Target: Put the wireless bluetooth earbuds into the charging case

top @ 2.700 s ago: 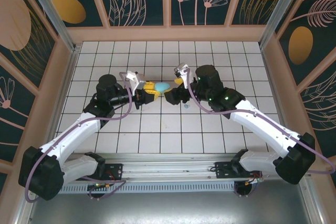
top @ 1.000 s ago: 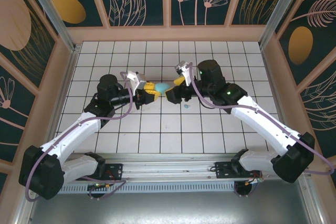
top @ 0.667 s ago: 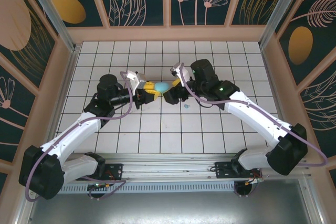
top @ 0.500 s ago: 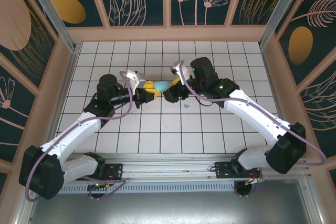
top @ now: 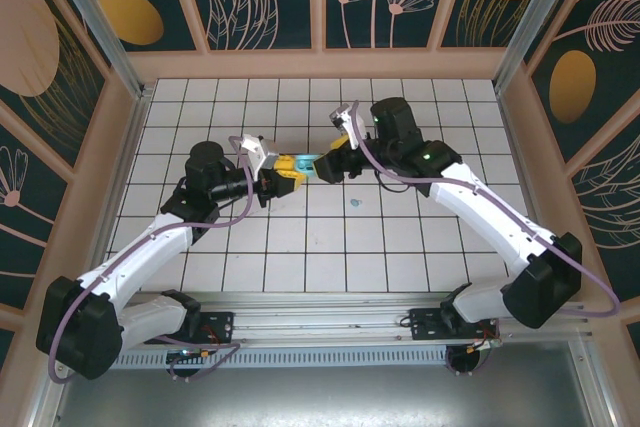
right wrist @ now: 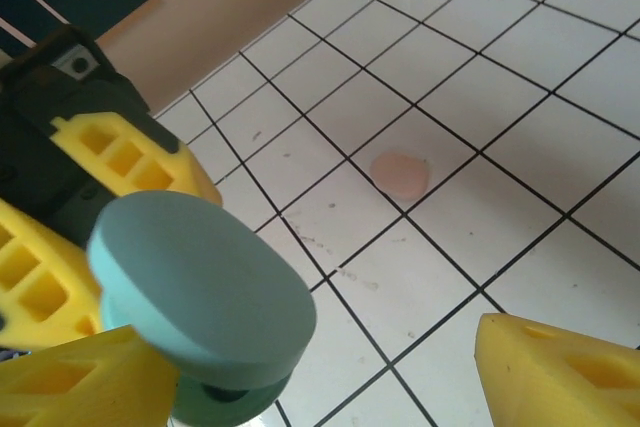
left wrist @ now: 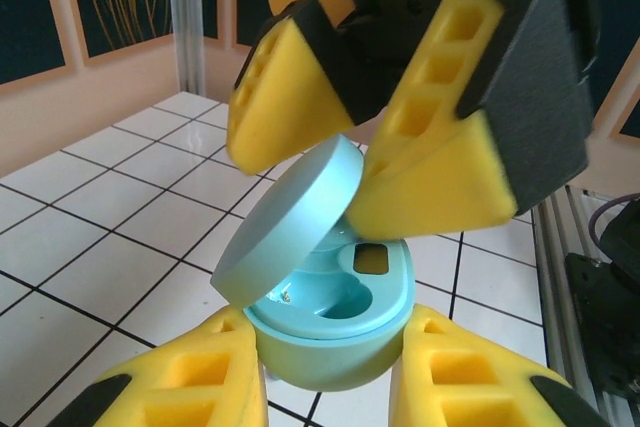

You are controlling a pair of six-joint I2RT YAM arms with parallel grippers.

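The teal charging case (left wrist: 330, 332) is held well above the tiles by its base, with my left gripper (left wrist: 335, 387) shut on it from both sides. Its lid (left wrist: 290, 222) stands half raised, and the wells under it look empty. My right gripper (left wrist: 350, 137) is open around the lid, one yellow finger (left wrist: 440, 162) against the lid's rim. From the right wrist the lid (right wrist: 200, 282) sits by my right gripper (right wrist: 320, 377). In the top view both grippers (top: 292, 173) (top: 325, 163) meet at the case (top: 317, 160). One teal earbud (top: 356, 205) lies on a tile near the right arm.
A small pale pink oval reflection shows on the tiles beyond the case. Wooden walls (top: 320, 65) ring the white tiled floor (top: 300, 247). The two arms' bases sit at the near rail (top: 320, 327).
My right gripper has shifted toward the back wall and onto the case's lid, which now stands part open. The left arm and the case's base have stayed put.
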